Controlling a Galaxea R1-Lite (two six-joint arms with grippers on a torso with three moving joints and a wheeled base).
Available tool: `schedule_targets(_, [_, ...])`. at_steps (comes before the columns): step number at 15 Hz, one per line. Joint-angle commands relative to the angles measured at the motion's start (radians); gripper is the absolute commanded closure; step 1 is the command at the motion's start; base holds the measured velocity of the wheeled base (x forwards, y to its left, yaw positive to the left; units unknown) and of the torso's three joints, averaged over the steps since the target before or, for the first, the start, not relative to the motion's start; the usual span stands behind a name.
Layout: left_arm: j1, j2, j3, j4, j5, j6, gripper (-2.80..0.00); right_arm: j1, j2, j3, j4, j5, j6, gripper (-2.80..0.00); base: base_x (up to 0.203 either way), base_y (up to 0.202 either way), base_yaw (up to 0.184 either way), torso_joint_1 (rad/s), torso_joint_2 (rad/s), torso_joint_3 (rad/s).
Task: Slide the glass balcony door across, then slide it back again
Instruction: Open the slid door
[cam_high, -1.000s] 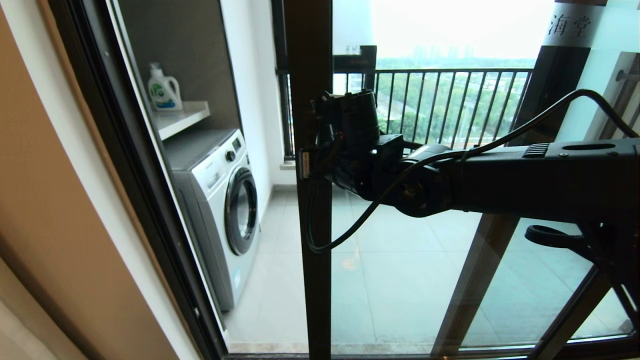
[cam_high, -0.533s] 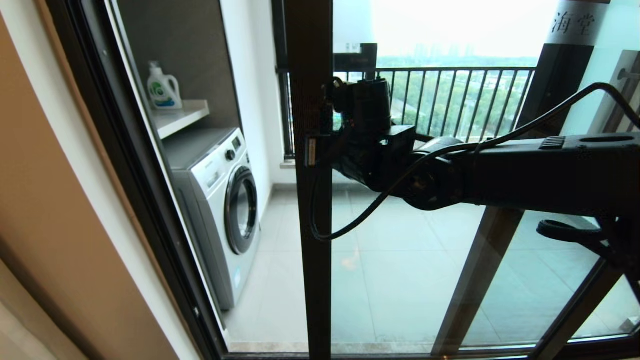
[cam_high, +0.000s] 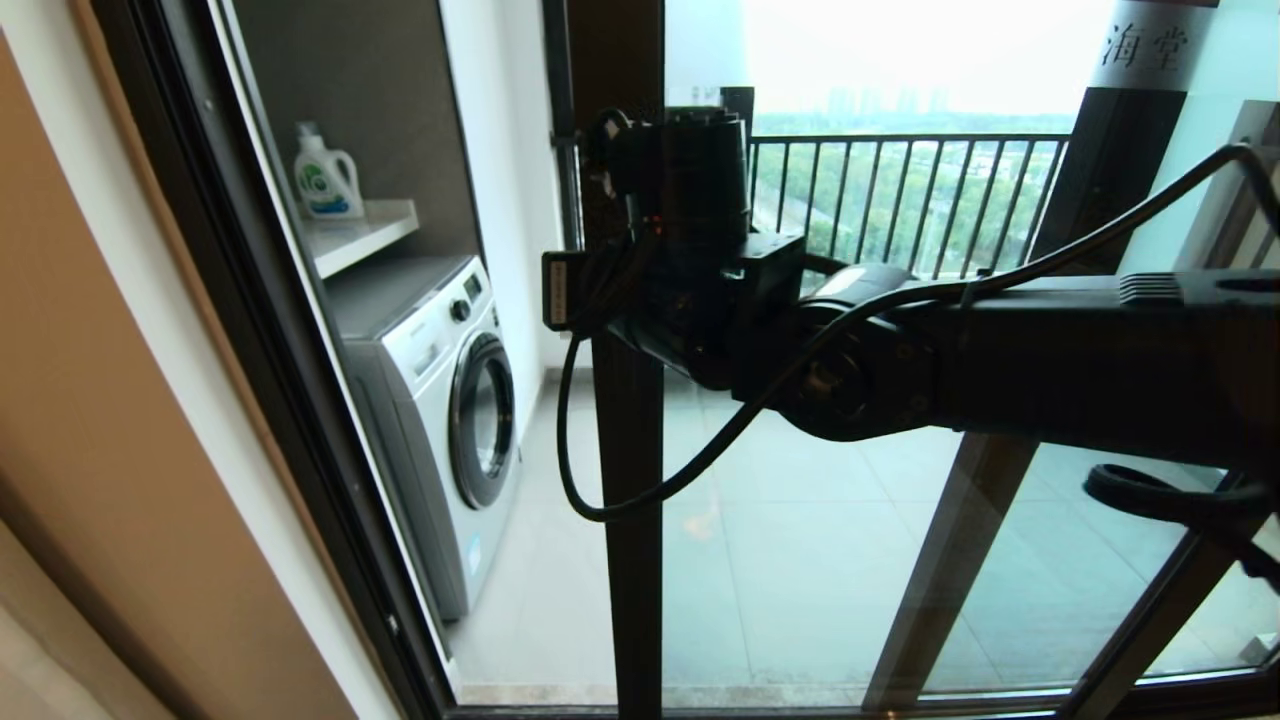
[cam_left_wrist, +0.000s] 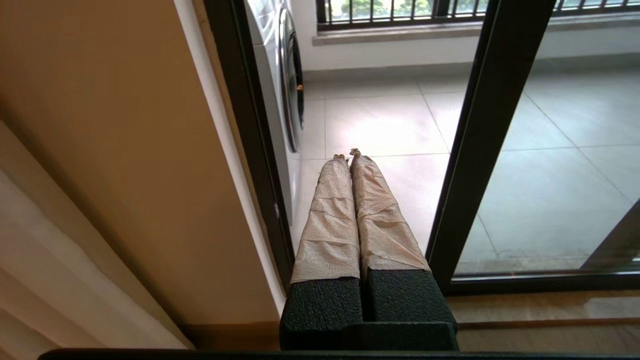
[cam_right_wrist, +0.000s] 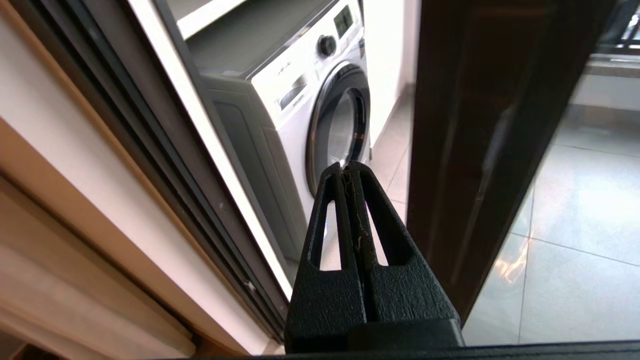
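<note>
The glass balcony door stands partly open, its dark brown edge post upright in the middle of the head view, with clear glass to the right and a frosted strip with Chinese characters. My right arm reaches in from the right, and its wrist is in front of that post at chest height. In the right wrist view my right gripper is shut and empty. It points into the open gap just beside the post, and contact cannot be judged. My left gripper is shut, held level well above the sill, left of the post.
A white washing machine fills the balcony's left side behind the gap, with a detergent bottle on a shelf above. The dark fixed frame and beige wall bound the left. A railing closes the balcony. A cable loops below the wrist.
My right wrist has risen and swung left across the door's edge post, and the cable loop swung left with it. The door post stays where it was. The left arm is unseen earlier.
</note>
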Motion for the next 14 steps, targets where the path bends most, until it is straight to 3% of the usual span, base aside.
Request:
schedule_targets(1, [0.000, 0.002, 0.000, 0.000, 0.000, 0.001, 0.00, -0.011, 0.079, -0.024, -0.003, -0.002, -0.003, 0.00, 0.000, 0.000, 0.000, 0.000, 0.00, 0.000])
schedule_targets(9, [0.000, 0.002, 0.000, 0.000, 0.000, 0.001, 0.00, -0.098, 0.124, -0.025, -0.060, -0.013, 0.007, 0.00, 0.000, 0.000, 0.000, 0.000, 0.00, 0.000])
schedule_targets(14, [0.000, 0.002, 0.000, 0.000, 0.000, 0.001, 0.00, -0.107, 0.117, -0.013, -0.060, -0.056, 0.008, 0.00, 0.000, 0.000, 0.000, 0.000, 0.00, 0.000])
